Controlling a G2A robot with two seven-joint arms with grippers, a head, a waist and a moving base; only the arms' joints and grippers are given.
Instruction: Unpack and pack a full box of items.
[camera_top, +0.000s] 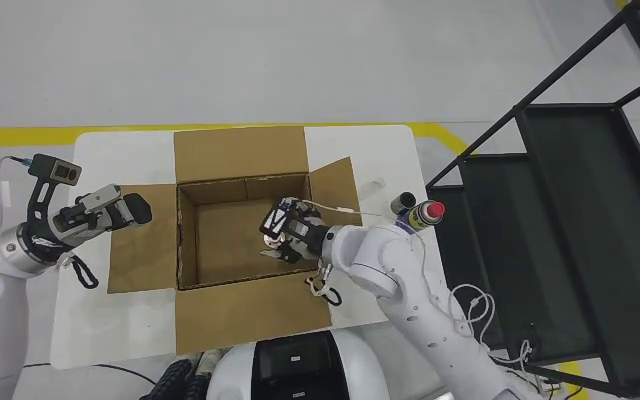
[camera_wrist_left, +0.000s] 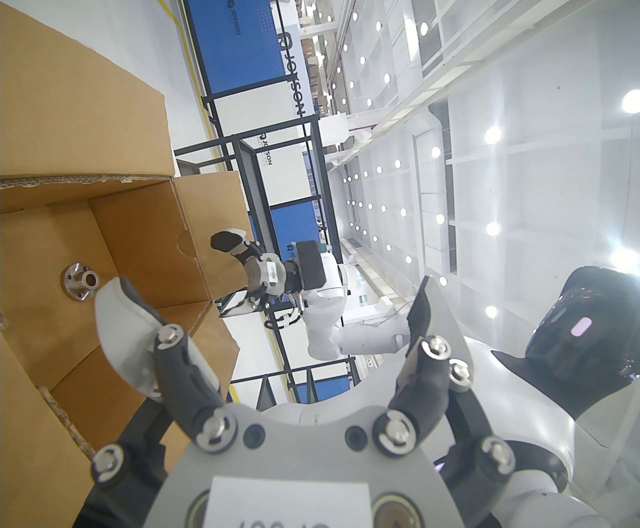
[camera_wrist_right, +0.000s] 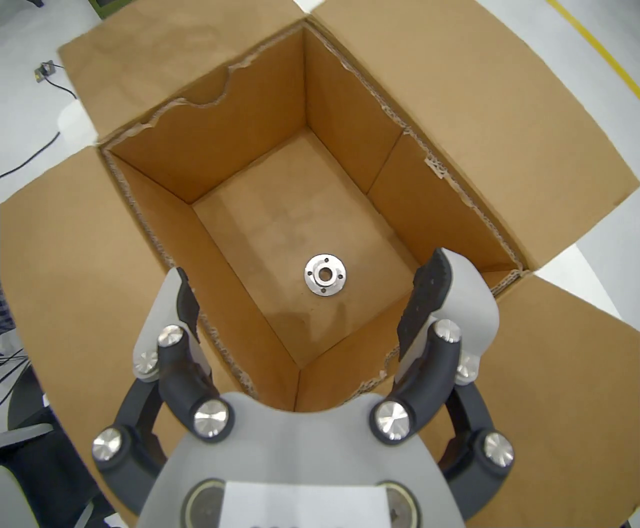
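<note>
So the right gripper (camera_wrist_right: 308, 280) is hanging wide open and empty over the cardboard box (camera_top: 240, 152) sitting mid-table, a lone metal flange (camera_wrist_right: 325, 274) is lying on its floor, and the left gripper (camera_top: 133, 208) is hovering open, empty, over the left flap.

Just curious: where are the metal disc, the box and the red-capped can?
metal disc (camera_wrist_right: 334, 281): right wrist view, its flat face.
box (camera_wrist_right: 225, 135): right wrist view, inner wall.
red-capped can (camera_top: 430, 212): top view, its cap.

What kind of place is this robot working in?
Probably a warehouse-like industrial hall: a yellow line marks the pale floor, black metal steps stand beside the table, and rows of lights dot a high white ceiling.
</note>
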